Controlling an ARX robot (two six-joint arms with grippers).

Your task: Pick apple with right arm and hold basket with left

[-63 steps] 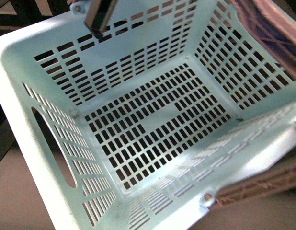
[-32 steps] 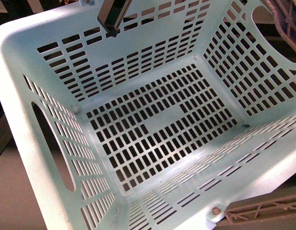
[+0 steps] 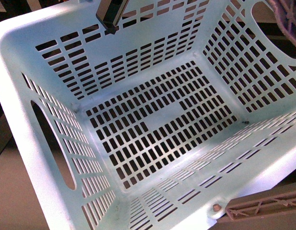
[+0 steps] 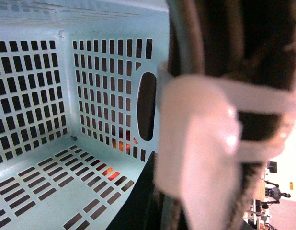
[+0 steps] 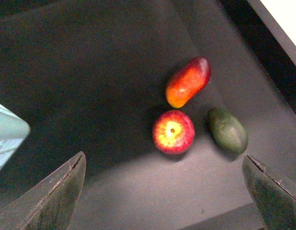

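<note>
Right wrist view: apple (image 5: 173,132), mango (image 5: 188,82), avocado (image 5: 227,130)

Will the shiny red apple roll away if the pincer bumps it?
Probably a little: the round glossy red apple sits loose on a dark surface, so a sideways nudge may roll it. Its shiny skin might slip in the right pincer.

Blurry mess at my left wrist
White blob (image 4: 200,139) too blurred to identify; basket (image 3: 16,72) cropped by the front view's edges.

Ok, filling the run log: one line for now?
left gripper at basket wall, grip unclear | right gripper open, aimed at apple | apple ungrasped | basket empty
</note>
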